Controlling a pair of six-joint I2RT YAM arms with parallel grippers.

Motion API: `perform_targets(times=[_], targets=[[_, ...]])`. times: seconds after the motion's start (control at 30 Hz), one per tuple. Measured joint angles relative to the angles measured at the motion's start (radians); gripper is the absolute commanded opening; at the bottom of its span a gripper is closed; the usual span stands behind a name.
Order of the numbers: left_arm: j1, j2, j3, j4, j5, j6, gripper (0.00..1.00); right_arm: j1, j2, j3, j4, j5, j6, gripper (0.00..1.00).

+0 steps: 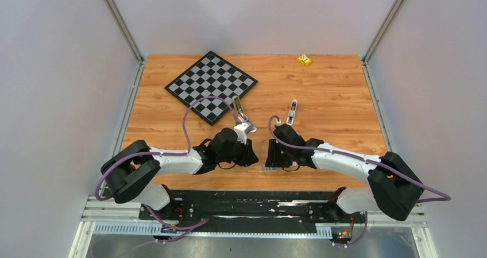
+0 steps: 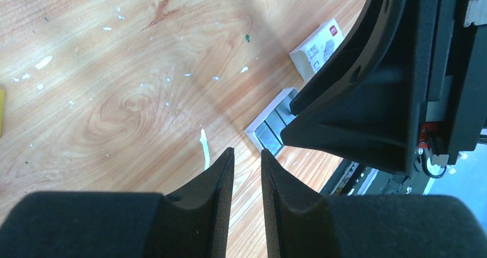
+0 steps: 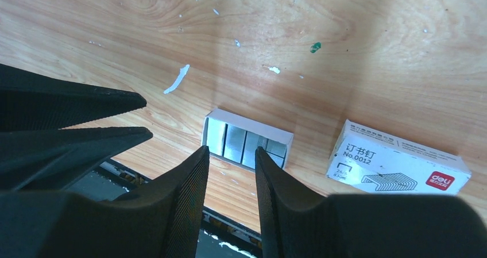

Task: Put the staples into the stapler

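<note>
Two grippers of mine, both empty | my left gripper (image 2: 247,153): fingers a narrow gap apart | my right gripper (image 3: 228,150): fingers spread above one white tray (image 3: 247,124) | staples (image 3: 235,143) inside it, roughly four strips side by side | one white box (image 3: 396,160) near it | one stapler (image 1: 240,111) just beyond my left wrist

The wooden surface (image 1: 327,103) carries a checkerboard (image 1: 211,87) at ten o'clock and a small yellow block (image 1: 304,60) at one o'clock, by the far edge. Near the centre lies the stapler (image 1: 238,106), tilted. A slim pale object (image 1: 293,112) lies apart at its three o'clock. The left arm (image 1: 172,161) and right arm (image 1: 344,159) bend inward, their black wrists nearly meeting at six o'clock.
</note>
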Motion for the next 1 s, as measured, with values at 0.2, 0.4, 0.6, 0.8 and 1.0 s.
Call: perform_targets(times=[0.2, 0.4, 0.6, 0.8, 1.0], targets=[[0.0, 0.003, -0.006, -0.011, -0.003, 0.001, 0.26, 0.023, 0.035, 0.029, -0.018, 0.035, 0.004, 0.38], [0.0, 0.003, -0.006, -0.011, -0.004, 0.004, 0.26, 0.039, 0.064, 0.063, -0.043, 0.063, 0.0, 0.36], [0.0, 0.003, -0.006, -0.011, -0.004, 0.004, 0.26, 0.056, 0.08, 0.089, -0.085, 0.1, -0.011, 0.35], [0.0, 0.01, -0.006, -0.011, -0.004, 0.004, 0.26, 0.066, 0.08, 0.097, -0.129, 0.142, -0.017, 0.35], [0.0, 0.018, -0.006, -0.011, -0.004, 0.004, 0.26, 0.066, 0.084, 0.097, -0.142, 0.151, -0.018, 0.35]])
